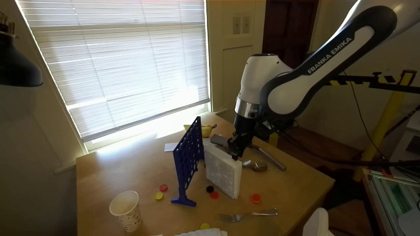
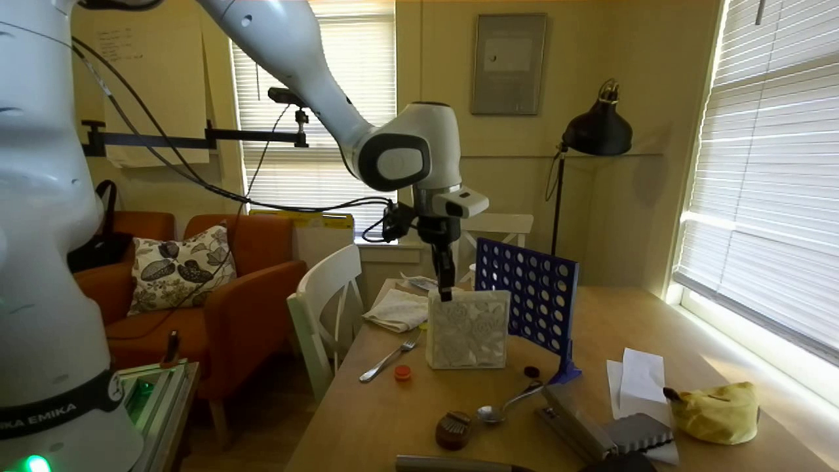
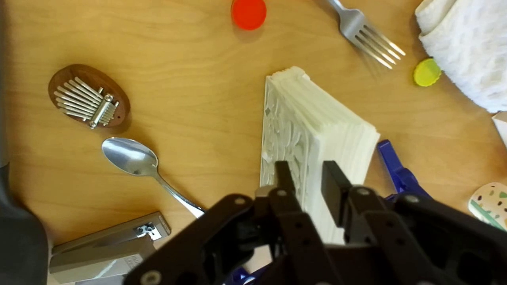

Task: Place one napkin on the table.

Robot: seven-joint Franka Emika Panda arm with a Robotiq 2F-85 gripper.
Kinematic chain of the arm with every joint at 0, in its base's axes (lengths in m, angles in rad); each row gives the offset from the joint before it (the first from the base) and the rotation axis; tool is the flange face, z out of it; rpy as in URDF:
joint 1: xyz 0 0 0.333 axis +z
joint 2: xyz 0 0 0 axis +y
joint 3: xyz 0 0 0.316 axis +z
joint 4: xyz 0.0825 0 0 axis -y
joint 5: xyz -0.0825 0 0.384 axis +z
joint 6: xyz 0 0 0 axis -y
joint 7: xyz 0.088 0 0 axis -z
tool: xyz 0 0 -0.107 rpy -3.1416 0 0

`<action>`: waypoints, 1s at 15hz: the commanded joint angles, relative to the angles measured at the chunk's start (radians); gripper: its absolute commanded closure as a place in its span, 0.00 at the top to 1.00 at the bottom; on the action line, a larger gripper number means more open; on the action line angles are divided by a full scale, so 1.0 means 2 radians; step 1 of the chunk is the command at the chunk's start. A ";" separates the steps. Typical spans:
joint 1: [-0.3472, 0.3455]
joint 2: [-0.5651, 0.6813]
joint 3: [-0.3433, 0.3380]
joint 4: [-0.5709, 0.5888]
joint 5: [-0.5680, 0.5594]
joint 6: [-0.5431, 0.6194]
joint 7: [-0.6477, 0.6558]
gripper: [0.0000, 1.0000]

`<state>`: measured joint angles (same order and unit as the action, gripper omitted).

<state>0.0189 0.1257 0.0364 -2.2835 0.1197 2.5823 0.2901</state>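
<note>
Napkin holder on table, napkins inside. In an exterior view, game grid sits behind-right, fork left. In wrist view, spoon lies between thumb piano and stapler; gripper at holder's top edge, can't tell if touching.

The gripper hangs at the top of the white napkin holder with its fingers parted, the holder's edge showing in the gap; contact cannot be told. A blue Connect Four grid stands upright beside one face, taller than the holder, leaving a narrow corridor with a black disc on its floor. Off the opposite face the table offers an open lane, bounded by the kalimba, the spoon, the stapler and, toward the fork, a red disc. On the grid's window side, in an exterior view, a broader stretch lies free between the paper cup and the window blinds.
</note>
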 commanded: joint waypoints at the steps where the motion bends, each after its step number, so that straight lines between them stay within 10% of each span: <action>1: 0.005 0.010 0.000 0.007 0.017 0.009 -0.005 0.30; 15: 0.004 0.012 0.000 0.008 0.018 0.008 -0.007 0.13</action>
<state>0.0201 0.1297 0.0389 -2.2835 0.1207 2.5863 0.2900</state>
